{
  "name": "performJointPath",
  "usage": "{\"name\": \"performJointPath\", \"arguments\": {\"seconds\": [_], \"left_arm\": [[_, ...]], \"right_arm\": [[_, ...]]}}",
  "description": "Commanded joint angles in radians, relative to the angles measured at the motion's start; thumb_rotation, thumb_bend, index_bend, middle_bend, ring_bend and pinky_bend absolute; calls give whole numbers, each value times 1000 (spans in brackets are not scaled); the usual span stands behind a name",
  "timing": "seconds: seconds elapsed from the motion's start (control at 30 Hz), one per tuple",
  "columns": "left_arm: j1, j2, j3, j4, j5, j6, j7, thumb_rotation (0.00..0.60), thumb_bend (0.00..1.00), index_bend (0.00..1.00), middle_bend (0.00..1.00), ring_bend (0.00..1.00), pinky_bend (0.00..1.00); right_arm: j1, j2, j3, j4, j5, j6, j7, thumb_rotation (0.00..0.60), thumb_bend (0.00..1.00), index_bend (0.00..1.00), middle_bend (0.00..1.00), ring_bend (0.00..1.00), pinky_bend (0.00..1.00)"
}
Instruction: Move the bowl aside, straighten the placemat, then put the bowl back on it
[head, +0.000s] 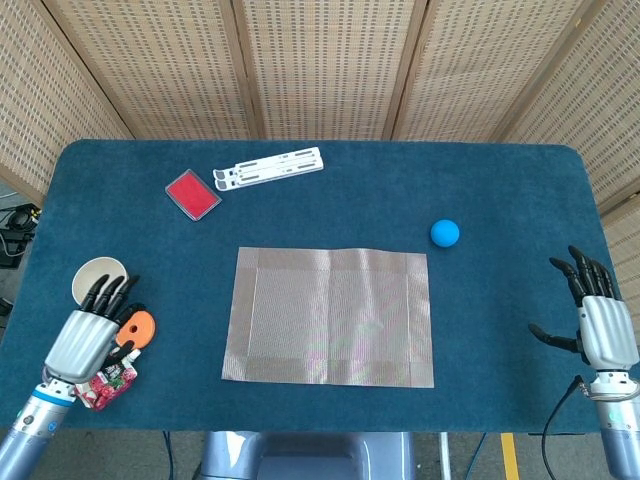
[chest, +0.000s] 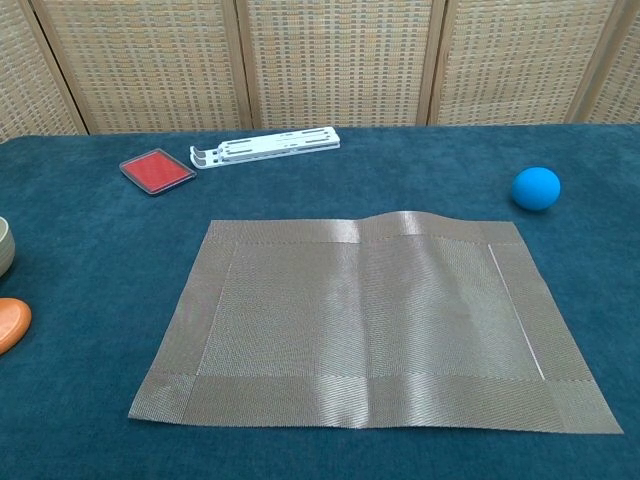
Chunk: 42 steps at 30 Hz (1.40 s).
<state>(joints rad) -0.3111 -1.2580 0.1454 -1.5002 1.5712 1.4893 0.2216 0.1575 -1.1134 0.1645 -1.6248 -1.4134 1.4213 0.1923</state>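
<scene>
The grey woven placemat (head: 330, 315) (chest: 370, 320) lies flat and square to the table edge at the middle of the blue table. The cream bowl (head: 93, 274) (chest: 4, 246) stands off the mat at the far left. My left hand (head: 88, 335) hovers just in front of the bowl, over the orange disc, fingers spread and holding nothing. My right hand (head: 598, 322) stays at the far right edge, fingers spread and empty. The chest view shows neither hand.
An orange disc (head: 138, 326) (chest: 10, 322) and a red snack pouch (head: 108, 378) lie near the left hand. A blue ball (head: 445, 233) (chest: 536, 188) sits right of the mat. A red pad (head: 192, 193) and a white stand (head: 268, 166) lie at the back.
</scene>
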Motion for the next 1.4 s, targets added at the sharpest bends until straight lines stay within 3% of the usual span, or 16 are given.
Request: {"name": "performJointPath", "arguments": {"seconds": [0.03,0.33,0.63,1.4], "left_arm": [[33,-15,-37,107,-68,-14,-88,600,266,429,0,0,0],[35,-85,-108,328,-171,-129,-223,600,291,535,0,0,0],[0,-160,-149,494,-225,-277,-284,600,343,547,0,0,0],[-29,-258,-179,633,-222,-392,-308,600,369,542,0,0,0]], "right_arm": [[-3,2,-5,-8,-8,7,-6,600,169,182,0,0,0],[-5,4,-12,-18,-15,9,-13,600,168,182,0,0,0],[-4,4,-16,-19,-17,5,-11,600,168,182,0,0,0],[-3,5,-21,-25,-24,7,-11,600,168,182,0,0,0]]}}
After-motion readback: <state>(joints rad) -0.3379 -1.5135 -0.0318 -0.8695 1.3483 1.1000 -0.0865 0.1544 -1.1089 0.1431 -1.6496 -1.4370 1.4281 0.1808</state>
